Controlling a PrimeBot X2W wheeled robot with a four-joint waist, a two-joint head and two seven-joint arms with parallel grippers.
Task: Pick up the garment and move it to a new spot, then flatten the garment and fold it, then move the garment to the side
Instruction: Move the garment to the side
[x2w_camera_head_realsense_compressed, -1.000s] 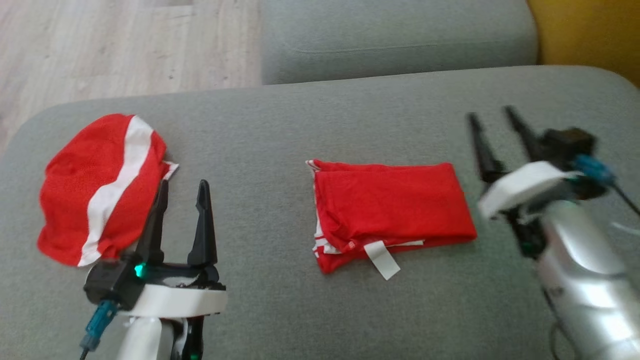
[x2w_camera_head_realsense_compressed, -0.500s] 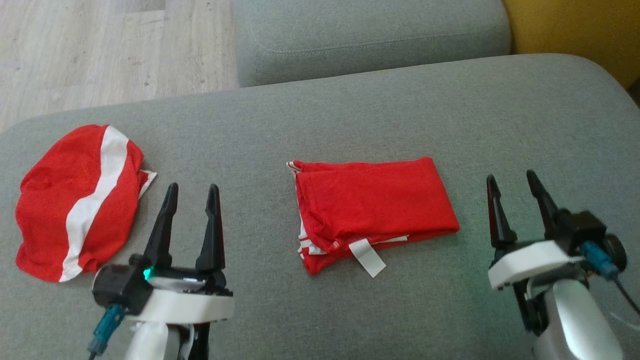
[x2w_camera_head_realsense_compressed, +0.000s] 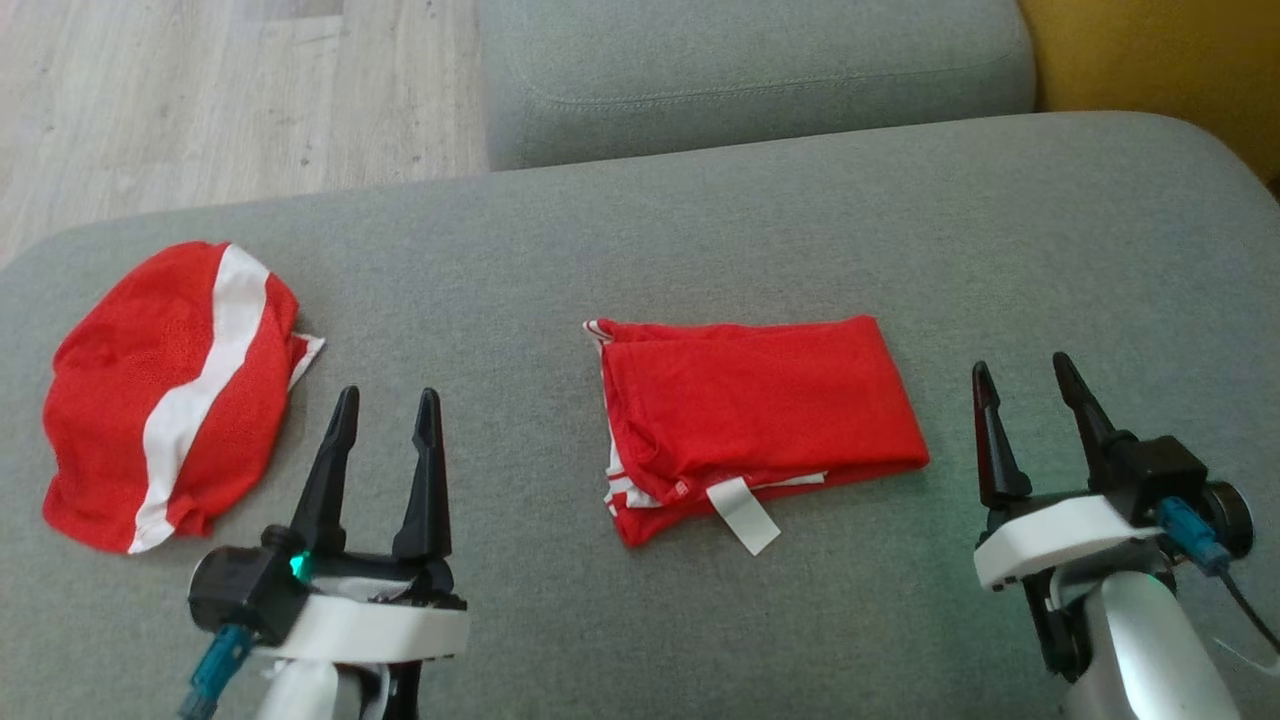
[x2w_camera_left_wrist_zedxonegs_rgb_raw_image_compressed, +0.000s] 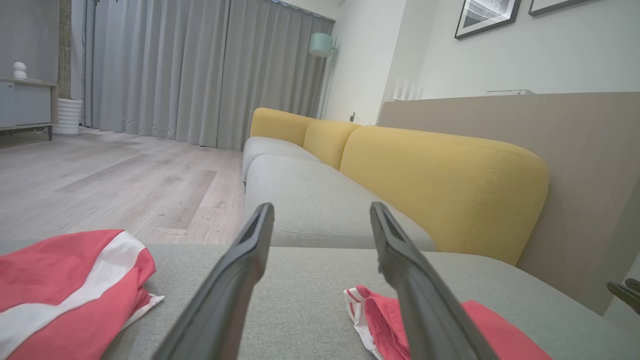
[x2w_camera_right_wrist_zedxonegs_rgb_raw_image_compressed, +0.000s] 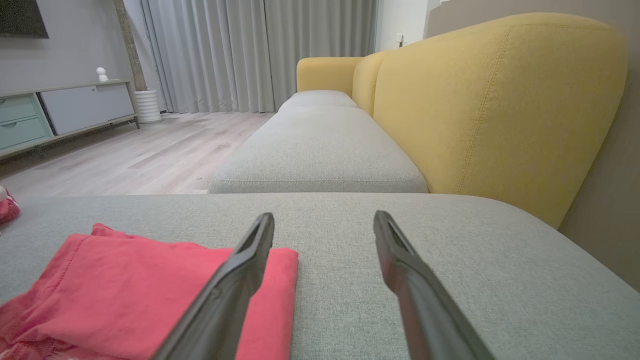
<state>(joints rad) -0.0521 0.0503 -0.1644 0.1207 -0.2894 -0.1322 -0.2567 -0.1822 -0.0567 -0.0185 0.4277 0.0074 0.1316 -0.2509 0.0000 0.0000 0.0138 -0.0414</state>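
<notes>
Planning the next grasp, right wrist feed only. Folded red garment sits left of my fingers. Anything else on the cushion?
Observer: Yes, a second garment, red with a white stripe, lies bunched at the left end of the cushion, apart from the folded garment.
Operator: Left gripper near it?
Observer: The left gripper is open and empty, just right of that bunch, with a gap between.
Operator: Fold tidy?
Observer: Mostly; a white tag sticks out from its near edge.
</notes>
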